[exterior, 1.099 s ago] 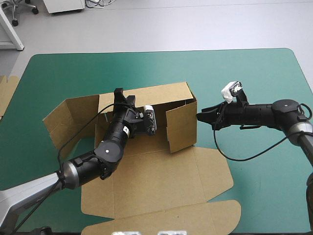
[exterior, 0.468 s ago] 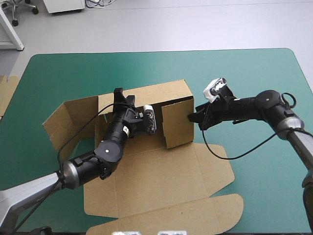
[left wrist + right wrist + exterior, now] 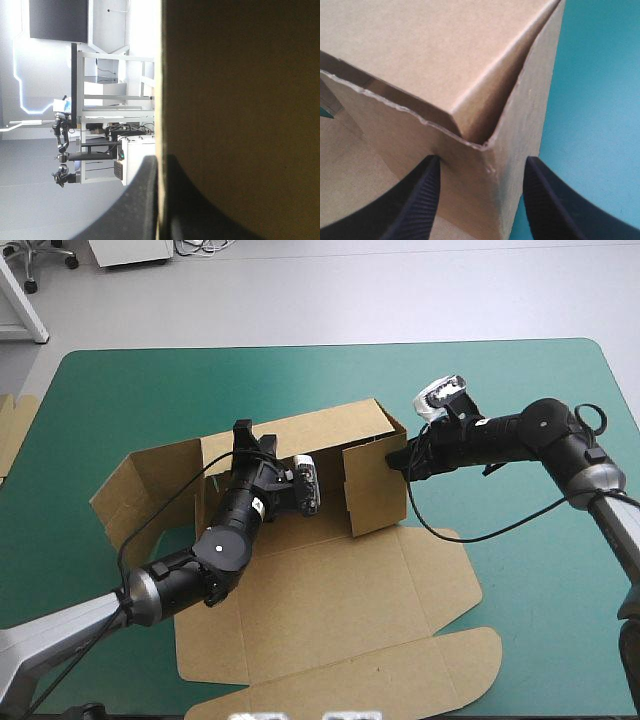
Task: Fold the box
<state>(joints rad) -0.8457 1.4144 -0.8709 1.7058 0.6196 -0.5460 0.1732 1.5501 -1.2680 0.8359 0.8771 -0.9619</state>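
The brown box (image 3: 310, 590) lies partly raised in the middle of the table. Its back wall (image 3: 320, 430) and right side wall (image 3: 375, 490) stand up, its left flaps (image 3: 145, 485) lean outward, and the lid (image 3: 350, 680) lies flat toward the front edge. My left gripper (image 3: 243, 433) is shut on the back wall's top edge, and the left wrist view shows the board (image 3: 240, 100) running between the fingers of that gripper (image 3: 160, 159). My right gripper (image 3: 397, 455) is open at the near right corner of the raised part, and in its wrist view this gripper (image 3: 483, 161) straddles the corner of the box (image 3: 420, 50).
More brown board (image 3: 12, 430) shows at the table's left edge. Bare teal-green cover (image 3: 540, 590) stretches to the right of the box and along the far side.
My right gripper was already beside the box's right wall and moved slightly along it. The box shifted slightly. The left gripper kept its hold.
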